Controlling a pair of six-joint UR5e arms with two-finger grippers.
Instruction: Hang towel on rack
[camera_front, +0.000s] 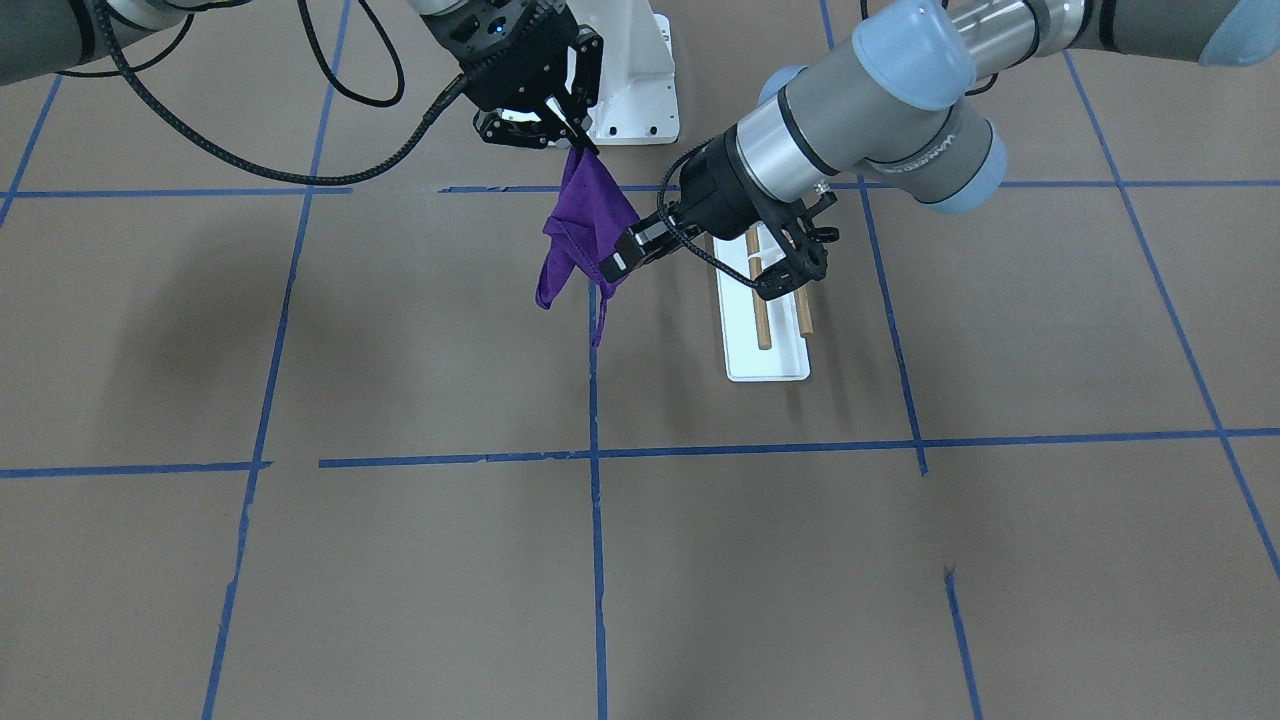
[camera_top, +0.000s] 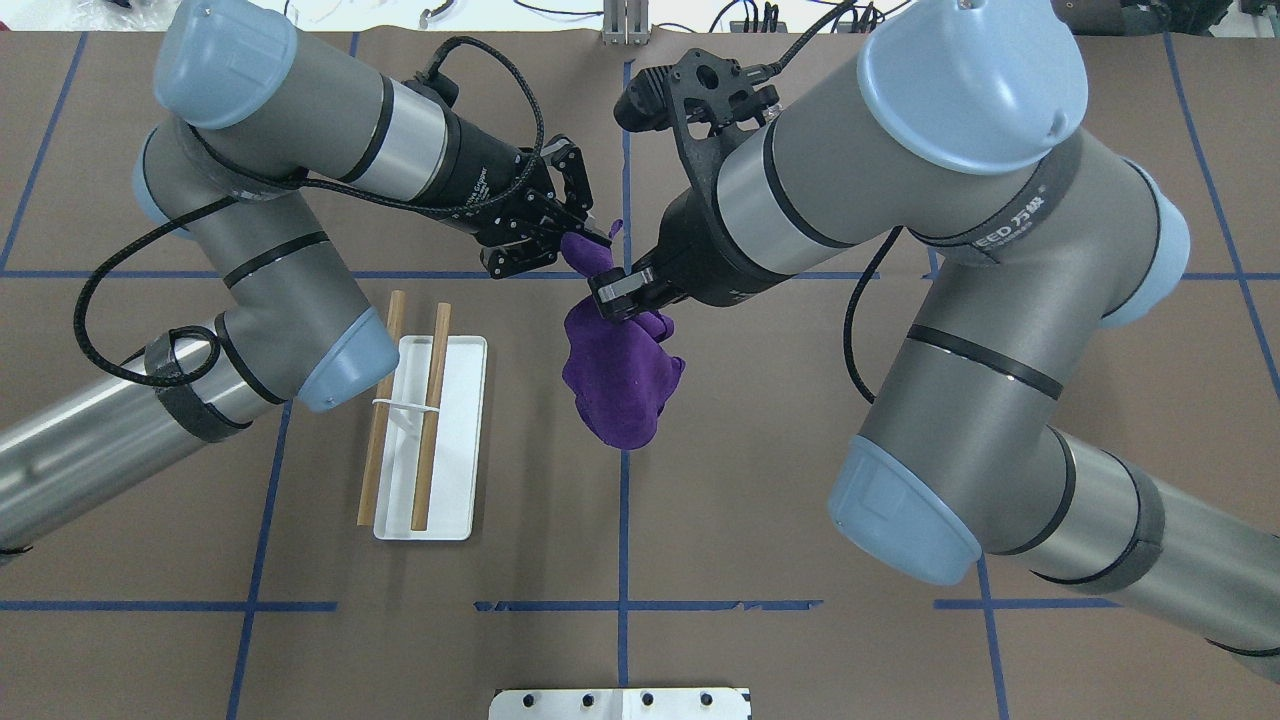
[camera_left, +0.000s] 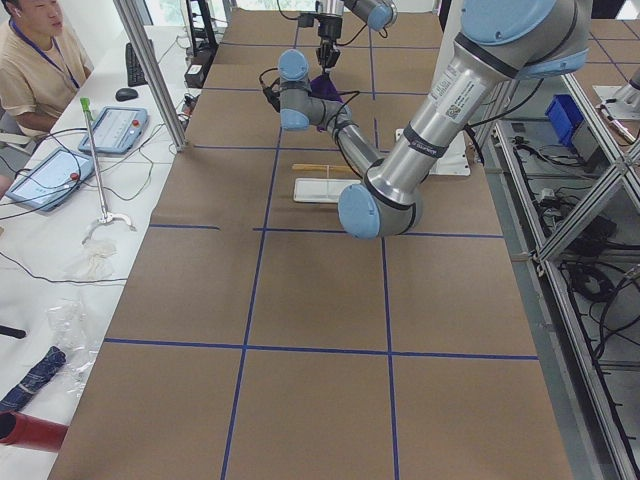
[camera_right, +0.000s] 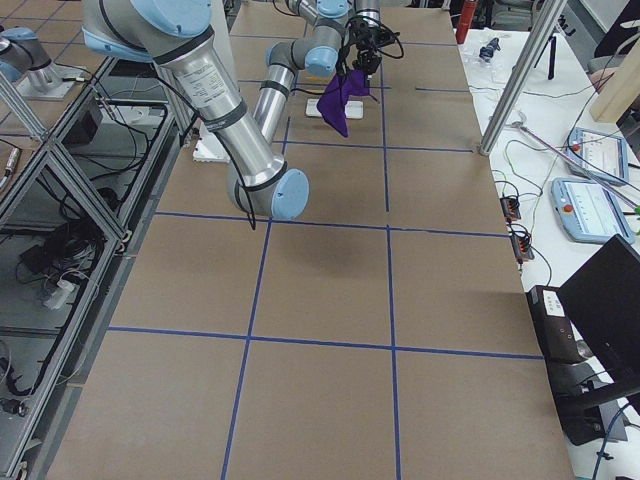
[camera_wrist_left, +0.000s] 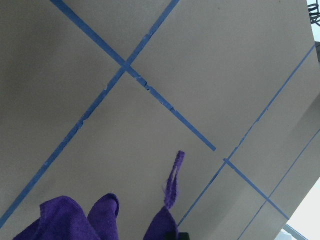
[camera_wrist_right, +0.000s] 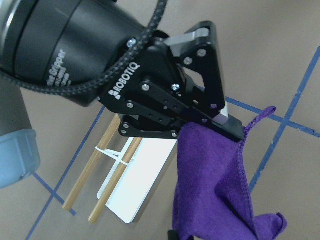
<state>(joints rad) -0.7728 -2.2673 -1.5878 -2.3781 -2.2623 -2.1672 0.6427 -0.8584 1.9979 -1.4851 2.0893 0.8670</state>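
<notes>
A purple towel (camera_front: 585, 225) hangs in the air between my two grippers, above the table's middle. My right gripper (camera_front: 580, 145) points down and is shut on the towel's top corner. My left gripper (camera_front: 612, 268) reaches in from the side and is shut on the towel's edge; the right wrist view shows it pinching the cloth (camera_wrist_right: 210, 175). From overhead, the left gripper (camera_top: 592, 238) and right gripper (camera_top: 618, 298) are close together over the towel (camera_top: 620, 380). The rack (camera_top: 430, 420), with a white base and two wooden rods, stands bare beside the towel, under the left arm.
A large white bolted pedestal (camera_front: 640, 90) stands behind the right gripper, near the robot's base. Black cables loop off both wrists. Blue tape lines cross the brown table. An operator (camera_left: 30, 60) sits beyond the table's far side.
</notes>
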